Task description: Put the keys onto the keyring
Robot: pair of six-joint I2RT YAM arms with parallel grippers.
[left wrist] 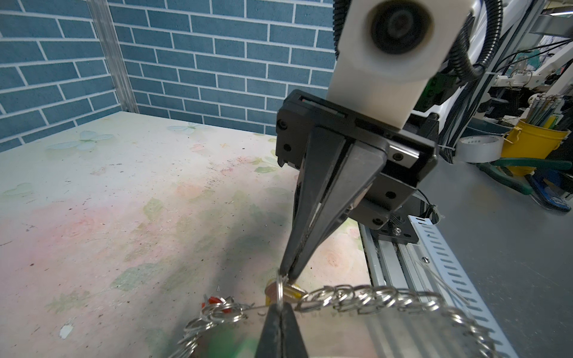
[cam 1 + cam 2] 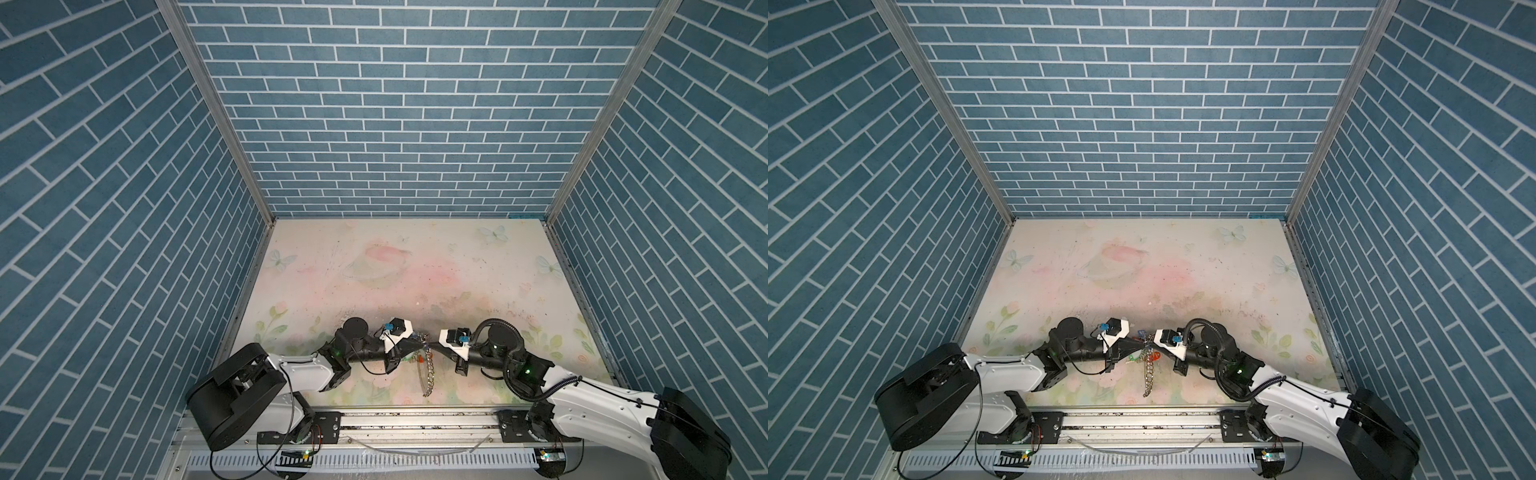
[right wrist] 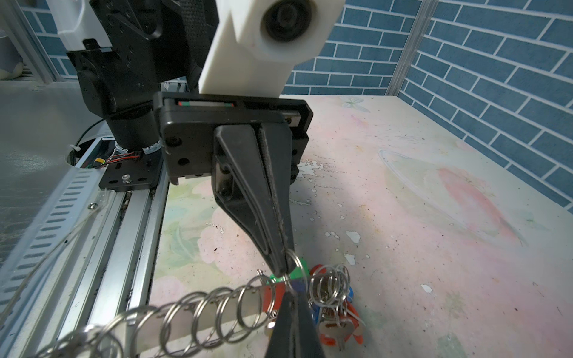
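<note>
The left gripper (image 3: 286, 266) and right gripper (image 1: 288, 273) are both clenching one wire ring (image 1: 280, 289) of the keyring (image 2: 427, 375), toward the table's (image 2: 415, 270) six o'clock. The yellow-tagged key (image 1: 294, 293) is seemingly threading on; next, it needs sliding fully round.

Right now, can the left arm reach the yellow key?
Probably not without letting go: the left gripper and right gripper are both shut on one wire ring, with the yellow key right beside their tips.

Keyring (image 3: 204, 313): dull grey metal plate, rim hung with bright polished wire rings (image 3: 328, 288). Beside keyring, glossy plastic tags (image 3: 299, 269). Under keyring, matt printed tabletop (image 3: 403, 248), scuffed and chipped.
</note>
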